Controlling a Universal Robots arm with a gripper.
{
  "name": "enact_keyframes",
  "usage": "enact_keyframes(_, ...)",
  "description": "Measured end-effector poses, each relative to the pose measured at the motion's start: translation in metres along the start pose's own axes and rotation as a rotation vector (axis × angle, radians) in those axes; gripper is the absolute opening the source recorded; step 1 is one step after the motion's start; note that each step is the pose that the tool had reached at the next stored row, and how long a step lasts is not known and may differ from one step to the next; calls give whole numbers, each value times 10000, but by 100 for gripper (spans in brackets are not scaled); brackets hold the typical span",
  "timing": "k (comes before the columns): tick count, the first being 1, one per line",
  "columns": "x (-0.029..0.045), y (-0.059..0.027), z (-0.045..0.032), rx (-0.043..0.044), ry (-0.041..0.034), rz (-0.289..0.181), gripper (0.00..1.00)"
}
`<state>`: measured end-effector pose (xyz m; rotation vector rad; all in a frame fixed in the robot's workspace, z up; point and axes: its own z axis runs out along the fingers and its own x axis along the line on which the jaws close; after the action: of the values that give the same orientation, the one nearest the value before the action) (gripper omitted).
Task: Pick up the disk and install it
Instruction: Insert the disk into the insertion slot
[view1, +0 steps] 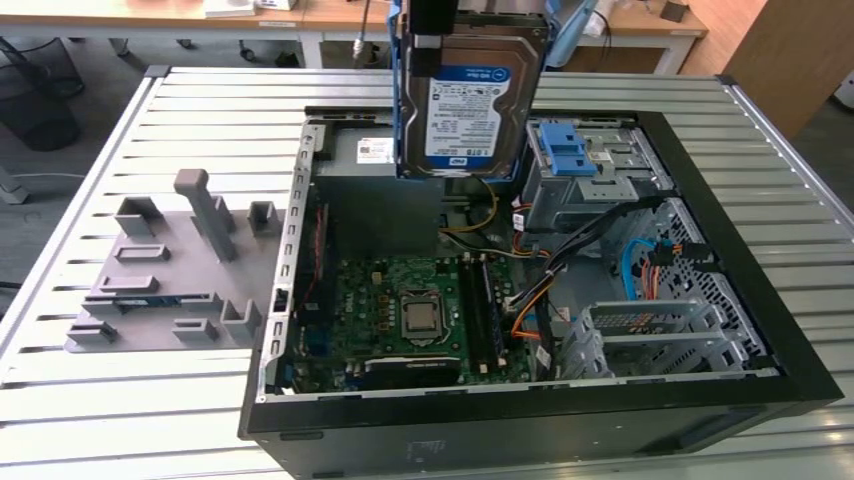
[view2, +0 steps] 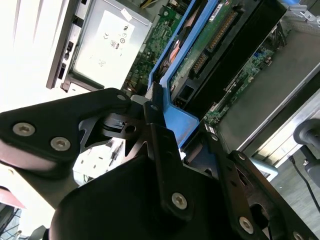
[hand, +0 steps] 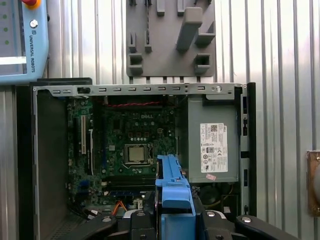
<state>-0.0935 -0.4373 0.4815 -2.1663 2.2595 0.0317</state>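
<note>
The disk (view1: 467, 100), silver with a blue-and-white label and a blue bracket around it, hangs upright above the back of the open computer case (view1: 747, 300). My gripper (view1: 465, 25) is shut on its upper end. In the second wrist view the black gripper (view2: 159, 112) clamps the blue bracket, and the disk (view2: 212, 45) shows its green circuit side. In the first wrist view the blue bracket of the disk (hand: 172, 187) sticks out from the gripper (hand: 172, 222) over the motherboard.
Inside the case are the motherboard (view1: 414, 310), a grey power-supply box (hand: 212, 145) with a white sticker, and a metal drive bay with a light-blue latch (view1: 567, 155). Loose cables (view1: 641, 260) run beside the bay. A grey fixture (view1: 174, 270) stands on the slatted table at the exterior view's left.
</note>
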Motion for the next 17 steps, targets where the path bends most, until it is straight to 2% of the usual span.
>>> enact_keyframes(8, 135, -6, 2, 2, 52, 0, 36)
enact_keyframes(17, 329, -23, 1, 4, 110, 1, 36)
